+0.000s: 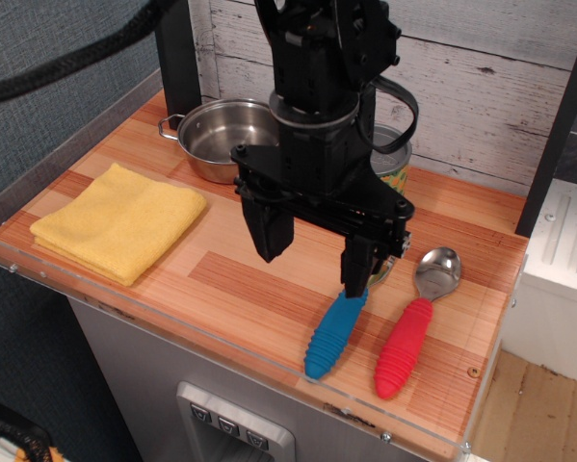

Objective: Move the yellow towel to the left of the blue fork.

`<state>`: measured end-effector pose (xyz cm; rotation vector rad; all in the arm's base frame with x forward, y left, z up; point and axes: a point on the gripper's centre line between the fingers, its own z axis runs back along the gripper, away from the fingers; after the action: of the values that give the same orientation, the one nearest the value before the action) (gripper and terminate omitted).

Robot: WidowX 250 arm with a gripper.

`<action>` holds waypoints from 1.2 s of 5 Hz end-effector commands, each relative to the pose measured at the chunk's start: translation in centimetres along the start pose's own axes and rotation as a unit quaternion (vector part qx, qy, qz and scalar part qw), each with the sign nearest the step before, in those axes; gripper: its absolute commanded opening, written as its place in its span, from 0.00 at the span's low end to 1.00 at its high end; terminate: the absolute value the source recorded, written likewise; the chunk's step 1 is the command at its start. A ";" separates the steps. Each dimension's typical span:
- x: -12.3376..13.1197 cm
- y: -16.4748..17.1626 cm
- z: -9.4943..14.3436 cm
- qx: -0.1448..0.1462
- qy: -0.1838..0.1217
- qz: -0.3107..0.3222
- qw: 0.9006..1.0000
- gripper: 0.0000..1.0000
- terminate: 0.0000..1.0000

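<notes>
Folded, soft yellow terry towel (119,221): one, lying flat at the left end of the wood-grain laminate counter (240,289). Roughly square, set diamond-wise; its slightly longer run goes from the near-left corner up toward the far right. Well apart from the fork, and already on the fork's left side in this view.

Toy fork with chunky ribbed blue plastic handle (332,336): one. Long axis runs from the handle butt near the counter's front edge, up and slightly right toward the back. Tine end hidden behind the tool's finger.

Toy spoon with ribbed red plastic handle and shiny metal bowl (415,327): one, just beside the fork on its right, nearly parallel, bowl pointing away from the front edge.

Round stainless steel pot with side handles (222,135): one, at the back of the counter, beyond the towel's far corner, partly hidden by the arm.

Tin can with a green and yellow label (394,168): one, mostly hidden behind the arm.

Black tool (312,269): one, pointing down, its two fingers spread wide apart, holding nothing. Left-hand finger hangs over bare counter; the other finger's tip (355,281) sits at the top of the blue handle, contact or just above cannot be told.
</notes>
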<state>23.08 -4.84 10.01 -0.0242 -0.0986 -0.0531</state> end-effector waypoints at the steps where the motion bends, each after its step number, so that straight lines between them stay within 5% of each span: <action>1: 0.0 0.0 0.0 0.000 0.000 0.000 1.000 1.00 0.00; 3: 0.0 7.2 -0.8 0.010 0.025 0.074 0.997 1.00 0.00; 6: 1.6 17.2 -2.3 0.083 0.022 0.082 0.993 1.00 0.00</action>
<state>25.48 11.78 6.28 0.1223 -0.0213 0.1148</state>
